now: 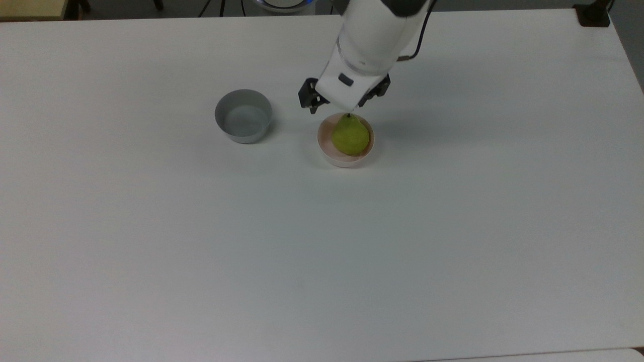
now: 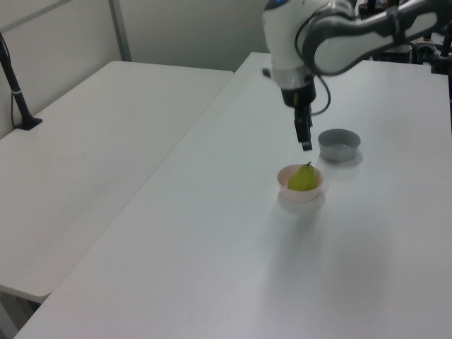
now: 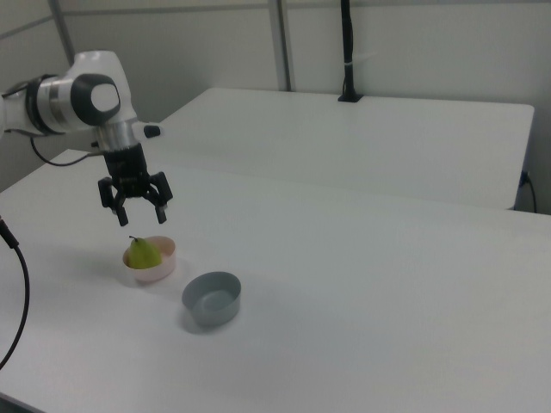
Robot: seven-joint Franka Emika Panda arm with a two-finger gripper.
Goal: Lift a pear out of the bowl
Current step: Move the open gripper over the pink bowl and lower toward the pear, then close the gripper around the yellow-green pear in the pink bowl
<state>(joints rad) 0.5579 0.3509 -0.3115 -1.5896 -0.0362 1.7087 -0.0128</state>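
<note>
A yellow-green pear (image 1: 350,137) with a dark stem lies in the small pale pink bowl (image 1: 327,150) near the table's middle. My gripper (image 1: 342,103) hangs just above the pear's stem end, open, with its black fingers spread on either side and nothing between them. The left view has the gripper (image 2: 306,141) pointing down a little above the pear (image 2: 304,179) and the bowl (image 2: 288,189). Seen in the right view, the gripper (image 3: 142,215) is apart from the pear (image 3: 142,255), which rests in the bowl (image 3: 162,270).
A grey bowl (image 1: 243,116) holding nothing stands to the pink bowl's left in the top view, close by (image 3: 212,298). A black clamp (image 1: 593,15) sits at the table's far right corner. A second white table (image 2: 92,141) adjoins in the left view.
</note>
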